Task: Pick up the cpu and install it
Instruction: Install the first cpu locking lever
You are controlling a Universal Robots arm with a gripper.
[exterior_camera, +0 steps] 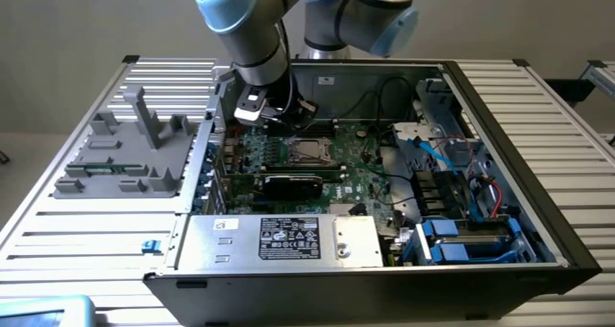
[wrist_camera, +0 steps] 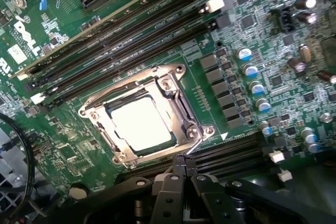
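Hand [wrist_camera: 181,162] first: how does it stand?

Fingers pressed together, pinching nothing. The tips sit low at the near edge of the socket frame [wrist_camera: 181,106]; touching or just above, I cannot tell.

And the cpu [wrist_camera: 142,125]?

Lying flat inside that frame, on the motherboard [wrist_camera: 63,145], beside the memory slots [wrist_camera: 131,30].

Which step, then?

Placing looks done, I judge; the work is at seating and securing. Any further move calls for slow, small motion, tips off the chip's top. Beyond, the open case [exterior_camera: 288,298] rests on the slatted surface [exterior_camera: 86,230].
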